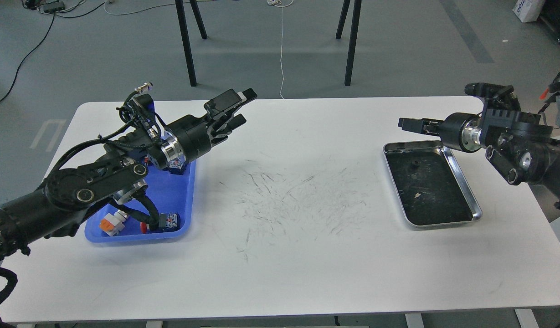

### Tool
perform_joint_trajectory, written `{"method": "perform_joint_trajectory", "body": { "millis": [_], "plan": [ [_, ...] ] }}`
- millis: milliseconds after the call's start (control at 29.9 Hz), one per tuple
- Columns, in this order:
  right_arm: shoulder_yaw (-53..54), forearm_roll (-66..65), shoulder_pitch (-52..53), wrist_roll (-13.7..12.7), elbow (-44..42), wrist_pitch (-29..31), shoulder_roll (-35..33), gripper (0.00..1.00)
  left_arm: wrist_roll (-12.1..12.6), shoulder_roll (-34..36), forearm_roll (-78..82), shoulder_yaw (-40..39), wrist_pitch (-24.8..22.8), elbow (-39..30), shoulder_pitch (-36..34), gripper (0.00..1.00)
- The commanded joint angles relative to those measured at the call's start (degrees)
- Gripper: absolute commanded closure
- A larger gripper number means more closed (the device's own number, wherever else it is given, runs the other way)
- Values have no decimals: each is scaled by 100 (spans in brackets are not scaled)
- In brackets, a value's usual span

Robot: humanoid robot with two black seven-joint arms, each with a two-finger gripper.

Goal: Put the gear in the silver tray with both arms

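The silver tray [466,191] lies at the right of the white table, with a dark scratched floor. A small dark bit [415,165] and a pale speck [418,195] lie on that floor; I cannot tell what they are. No gear is clearly recognisable. My left gripper [243,108] is open and empty, raised above the table past the far right corner of a blue bin [188,200]. My right gripper [409,124] points left, just above the tray's far left corner. Its fingers read as one dark bar.
The blue bin holds several small parts, among them an orange and white piece [111,223], a red piece [144,226] and a blue and white piece [170,219]. My left arm covers much of it. The table middle [289,196] is scuffed. Black stand legs [188,45] are beyond the far edge.
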Motion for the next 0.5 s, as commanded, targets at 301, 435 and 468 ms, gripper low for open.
{"method": "perform_joint_trajectory", "body": {
  "millis": [301, 435, 468],
  "plan": [
    [1425, 2099, -41, 1, -330, -1398, 0, 2, 0, 31, -58, -100, 11, 34, 35, 0],
    [1836, 2178, 3, 1, -295, -1214, -18, 2, 0, 57, -58, -100, 107, 70, 53, 0],
    [2074, 2222, 12, 1, -286, -1074, -18, 2, 0, 66, -58, -100, 143, 70, 53, 0]
  ]
}}
